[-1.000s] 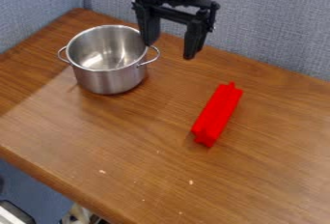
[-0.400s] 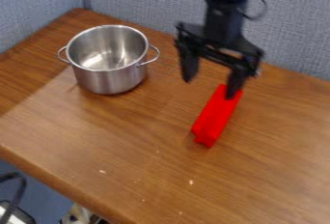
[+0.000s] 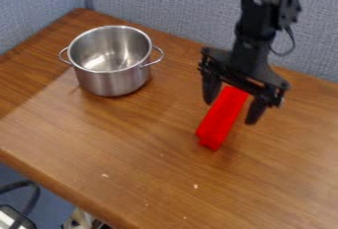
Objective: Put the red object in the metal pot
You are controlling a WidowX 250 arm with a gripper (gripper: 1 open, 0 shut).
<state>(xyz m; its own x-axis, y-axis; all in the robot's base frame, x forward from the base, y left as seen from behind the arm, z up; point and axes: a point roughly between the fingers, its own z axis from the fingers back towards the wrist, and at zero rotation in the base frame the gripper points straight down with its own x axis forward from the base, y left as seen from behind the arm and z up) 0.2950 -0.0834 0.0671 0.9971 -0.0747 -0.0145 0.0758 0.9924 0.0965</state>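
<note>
The red object (image 3: pixel 220 118), a bright red bar, lies on the wooden table right of centre, pointing from near left to far right. My gripper (image 3: pixel 236 103) points down over the bar's far end, open, with one finger on each side of it. I cannot tell whether the fingers touch the bar. The metal pot (image 3: pixel 111 60) stands upright and empty at the back left of the table, well apart from the gripper.
The wooden table (image 3: pixel 106 134) ends in a front edge close to the camera and a left edge near the pot. A grey-blue wall (image 3: pixel 145 1) rises right behind the table.
The gripper has moved from beside the pot, right and down, to straddle the red bar's far end. It stayed open. Bar and pot have not moved.
</note>
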